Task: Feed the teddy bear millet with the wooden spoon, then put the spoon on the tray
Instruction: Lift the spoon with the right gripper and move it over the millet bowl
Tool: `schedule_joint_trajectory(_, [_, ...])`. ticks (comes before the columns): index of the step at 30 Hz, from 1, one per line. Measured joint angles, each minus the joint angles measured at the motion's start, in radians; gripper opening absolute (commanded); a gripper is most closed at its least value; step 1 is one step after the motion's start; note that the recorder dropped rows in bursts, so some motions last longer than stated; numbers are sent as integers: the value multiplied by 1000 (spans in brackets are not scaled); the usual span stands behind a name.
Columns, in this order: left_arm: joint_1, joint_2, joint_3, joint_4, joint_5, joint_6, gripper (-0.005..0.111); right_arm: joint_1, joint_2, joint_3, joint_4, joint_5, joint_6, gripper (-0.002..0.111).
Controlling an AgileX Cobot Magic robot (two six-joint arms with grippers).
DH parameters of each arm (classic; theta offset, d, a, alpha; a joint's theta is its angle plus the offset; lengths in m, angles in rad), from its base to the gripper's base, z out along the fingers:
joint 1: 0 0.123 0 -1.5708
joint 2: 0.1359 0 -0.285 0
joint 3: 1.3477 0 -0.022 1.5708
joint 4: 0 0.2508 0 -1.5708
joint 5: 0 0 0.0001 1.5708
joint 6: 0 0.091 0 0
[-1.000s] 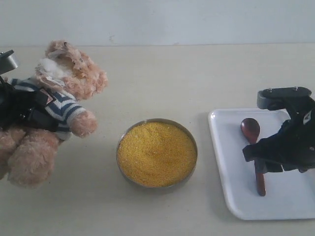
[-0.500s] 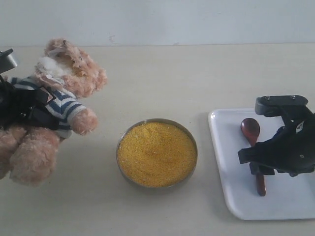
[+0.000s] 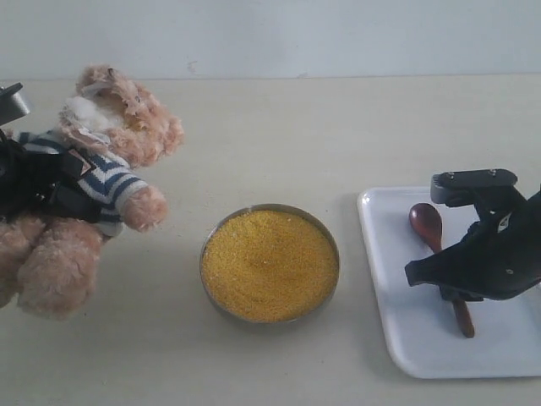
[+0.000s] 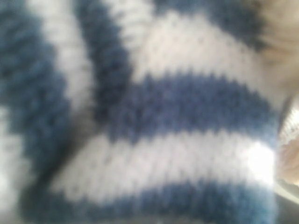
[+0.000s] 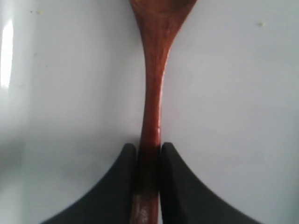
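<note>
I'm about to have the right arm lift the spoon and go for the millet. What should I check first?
1. Right pincer shut on the wooden spoon: ok, both fingers press against the handle.
2. Spoon is inside the tray: ok.
3. Millet sits level in the metal bowl with nothing on top: ok.
4. Teddy bear is up off its back, with its head uppermost: ok.
5. Left pincer has a firm grip on the bear: ok, it is closed on the striped shirt and holds the bear up.
</note>
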Motion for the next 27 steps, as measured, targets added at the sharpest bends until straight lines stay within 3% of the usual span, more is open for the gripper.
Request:
schedule_joint_trajectory(9, [0,0,0,0,0,0,4,0,-137,-10,-29,78,-9,0])
schedule_joint_trajectory(15, [0,0,0,-8,0,0,4,50,-295,-108,-192,246,-9,0])
schedule_joint_trajectory(19, [0,0,0,-8,0,0,4,218,-354,-189,-399,397,75,0])
schedule_joint_trajectory(27, [0,0,0,-14,0,2,4,724,-248,-307,-943,842,354,0])
